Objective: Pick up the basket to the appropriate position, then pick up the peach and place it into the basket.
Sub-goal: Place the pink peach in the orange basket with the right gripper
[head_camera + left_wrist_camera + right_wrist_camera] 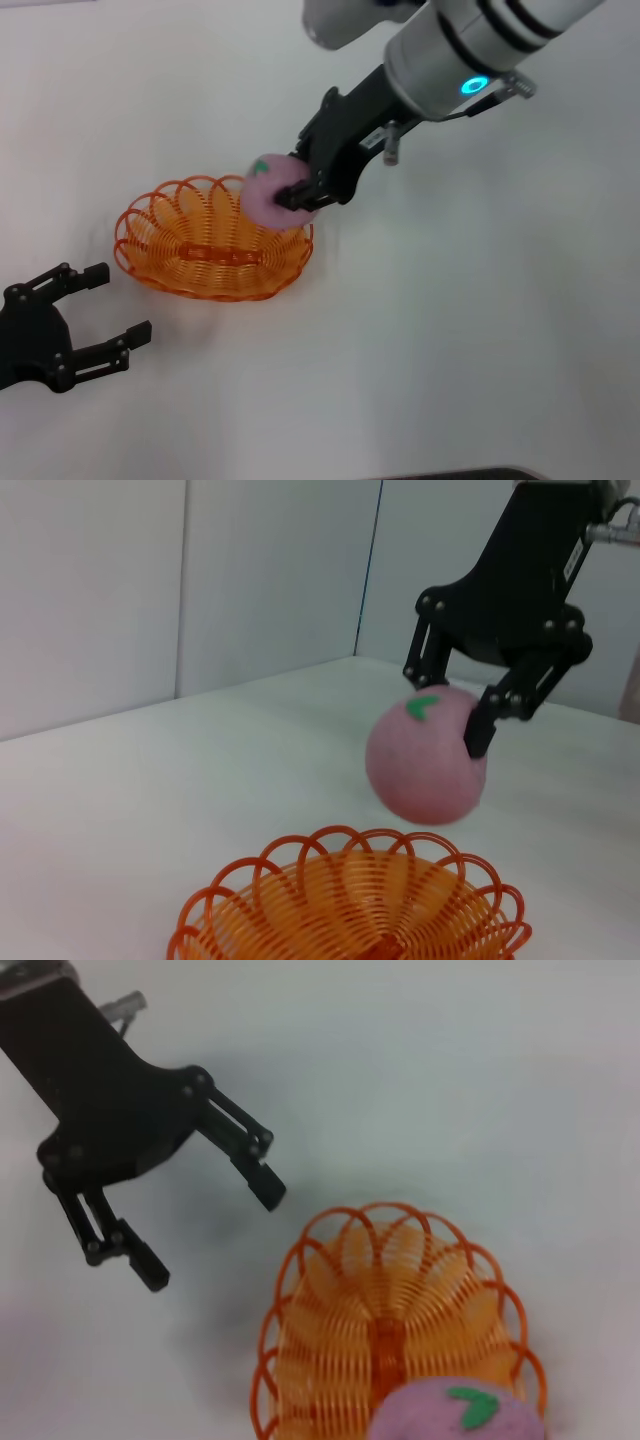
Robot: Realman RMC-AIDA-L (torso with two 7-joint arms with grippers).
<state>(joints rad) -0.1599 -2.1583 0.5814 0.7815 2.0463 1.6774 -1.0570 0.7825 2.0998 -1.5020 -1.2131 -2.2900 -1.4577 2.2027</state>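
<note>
The shallow oval orange basket of looped wire-like strands [212,240] sits on the white table [470,330]. Above the basket's rim on the robot's right side, clear of the strands, hangs the round pale pink peach with its small green leaf mark [272,190], pinched between the black fingers of the right gripper [300,185]. The left gripper [100,310] rests just beside the basket's opposite end on the robot's near left, not touching it, with its two fingers spread apart around nothing.
</note>
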